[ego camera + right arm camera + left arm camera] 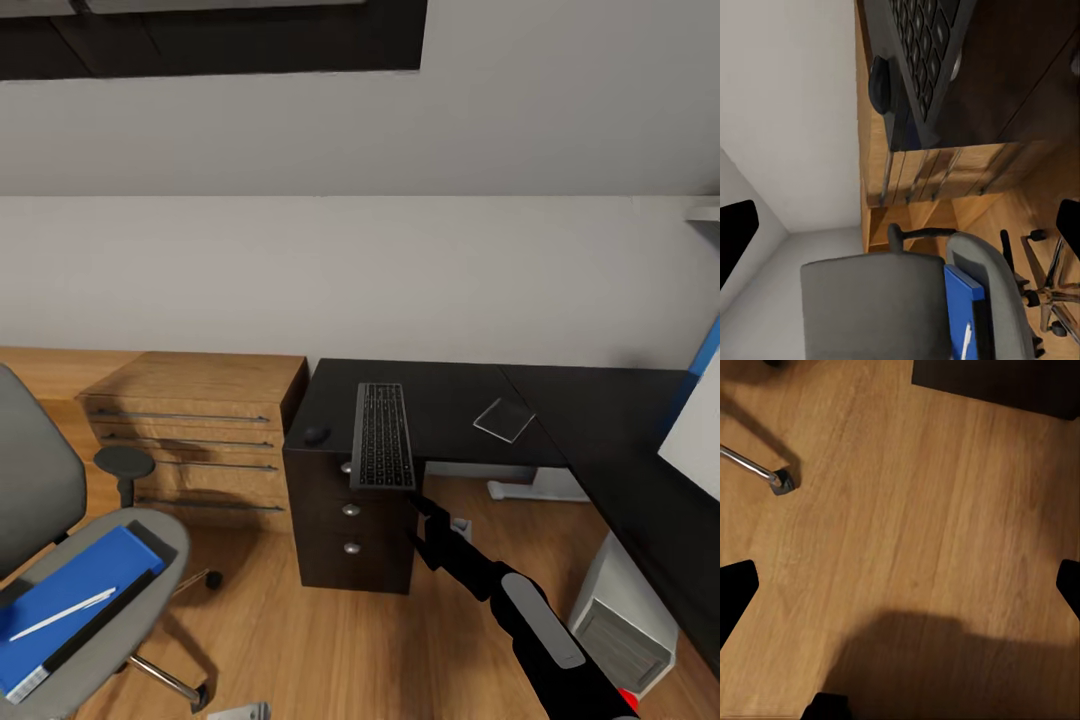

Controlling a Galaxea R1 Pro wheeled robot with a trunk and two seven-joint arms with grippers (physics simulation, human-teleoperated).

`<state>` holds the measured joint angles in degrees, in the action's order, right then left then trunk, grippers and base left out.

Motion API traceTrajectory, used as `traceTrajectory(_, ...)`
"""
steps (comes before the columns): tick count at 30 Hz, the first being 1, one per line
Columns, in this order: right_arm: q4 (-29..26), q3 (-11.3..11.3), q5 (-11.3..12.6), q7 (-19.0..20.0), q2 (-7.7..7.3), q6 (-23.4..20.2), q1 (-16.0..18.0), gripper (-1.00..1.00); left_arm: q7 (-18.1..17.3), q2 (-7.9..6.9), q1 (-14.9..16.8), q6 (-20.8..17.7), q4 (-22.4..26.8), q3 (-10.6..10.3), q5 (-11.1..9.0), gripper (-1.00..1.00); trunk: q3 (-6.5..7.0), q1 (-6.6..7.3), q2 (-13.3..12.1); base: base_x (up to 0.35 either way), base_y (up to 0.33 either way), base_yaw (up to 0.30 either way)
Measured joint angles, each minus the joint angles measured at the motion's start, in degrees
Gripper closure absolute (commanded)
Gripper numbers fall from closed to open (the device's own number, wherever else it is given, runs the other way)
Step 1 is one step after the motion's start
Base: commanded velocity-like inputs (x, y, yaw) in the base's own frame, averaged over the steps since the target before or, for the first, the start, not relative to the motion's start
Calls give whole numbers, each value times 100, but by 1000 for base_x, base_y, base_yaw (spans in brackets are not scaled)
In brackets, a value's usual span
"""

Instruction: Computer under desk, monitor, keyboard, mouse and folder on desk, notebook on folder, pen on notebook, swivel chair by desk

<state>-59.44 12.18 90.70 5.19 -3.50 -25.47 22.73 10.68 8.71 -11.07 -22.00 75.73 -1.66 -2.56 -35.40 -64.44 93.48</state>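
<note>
The black keyboard (381, 436) lies lengthwise on the black desk (450, 400), its near end hanging over the front edge above the drawer unit (350, 530). The mouse (317, 435) sits to its left, and the grey notebook (503, 418) lies to its right. My right gripper (425, 510) is open just below the keyboard's near end, holding nothing. In the right wrist view the keyboard (919, 52) and the mouse (880, 84) are close ahead. The blue folder (70, 600) with the white pen (62, 613) on it rests on the swivel chair (40, 480). My left gripper (900, 585) hangs open over the floor.
A light wooden dresser (200, 430) stands left of the desk. The monitor's white back (695, 425) shows at the right edge, with the white computer (625, 620) on the floor under the desk. A chair caster (781, 482) is near the left gripper.
</note>
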Motion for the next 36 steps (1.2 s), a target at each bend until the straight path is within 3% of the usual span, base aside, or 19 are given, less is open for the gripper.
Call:
traceTrajectory(8, 9, -6, -7, 2, -7, 79, 0, -100, -6, -7, 0, 2, -70, 0, 1, -100, 0, 1, 0, -16, 0, 0)
traceTrajectory(16, 19, -17, -19, -1, -26, 394, 0, -100, -2, -8, 0, 95, -137, 5, 2, -100, 143, 176, -320, -2, 0, 0)
traceTrajectory(20, 26, -77, -49, 4, -102, 841, 2, -100, 16, -8, 0, 406, -271, 2, 10, -100, 215, 264, -480, 0, 0, 0)
traceTrajectory(21, 27, -93, -153, 5, -211, 1172, 1, -100, 27, -8, 0, 688, -376, 2, 19, -100, 233, 286, -520, 0, 0, 0)
traceTrajectory(24, 28, -99, -377, 1, -298, 1487, 1, -100, 30, -8, 0, 911, -448, 1, 18, -100, 287, 352, -640, 0, 0, 0)
traceTrajectory(30, 27, -112, -909, -64, -347, 1861, 1, -100, 37, -8, 0, 1044, -490, 1, 17, -100, 394, 483, -881, 0, 0, 0)
traceTrajectory(36, 14, -126, -1133, -432, -354, 1960, 1, -100, 39, -8, 0, 1069, -498, 1, 23, -100, 502, 615, -1122, 0, 0, 0)
